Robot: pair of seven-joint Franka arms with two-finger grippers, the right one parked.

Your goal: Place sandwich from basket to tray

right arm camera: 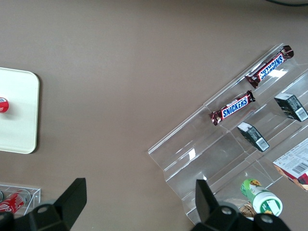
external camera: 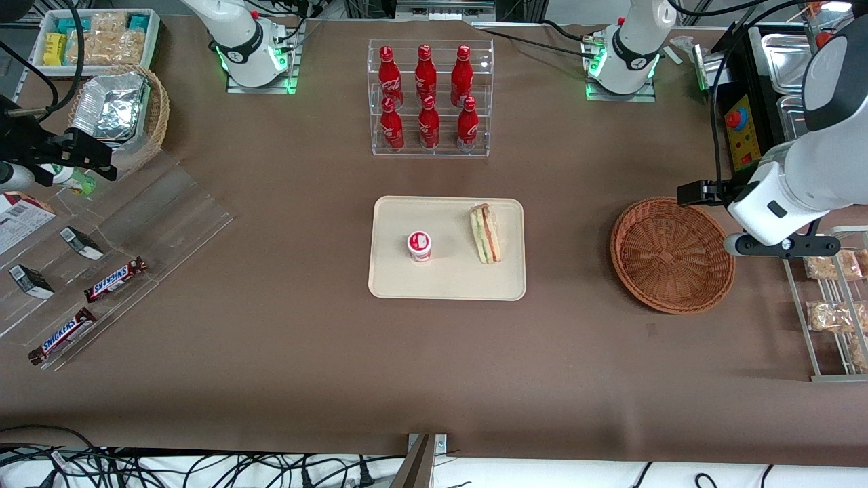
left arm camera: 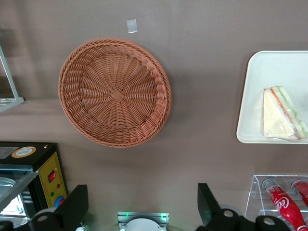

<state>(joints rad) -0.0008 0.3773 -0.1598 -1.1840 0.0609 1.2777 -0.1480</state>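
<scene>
The sandwich (external camera: 485, 234) (left arm camera: 281, 115), a wrapped wedge with green and pink filling, lies on the cream tray (external camera: 447, 281) (left arm camera: 255, 86), at the tray's end nearer the working arm. The reddish-brown wicker basket (external camera: 671, 254) (left arm camera: 115, 94) stands beside the tray toward the working arm's end of the table, with nothing in it. My gripper (external camera: 786, 245) (left arm camera: 142, 190) hangs high over the basket's edge, toward the working arm's end. It is open, with nothing between its fingers (left arm camera: 79, 199).
A small red-lidded cup (external camera: 420, 245) shares the tray. A clear rack of red bottles (external camera: 428, 98) stands farther from the front camera than the tray. A black control box (external camera: 742, 132) and a wire snack rack (external camera: 834, 305) flank the basket. Snickers bars (external camera: 115, 279) lie on clear steps at the parked arm's end.
</scene>
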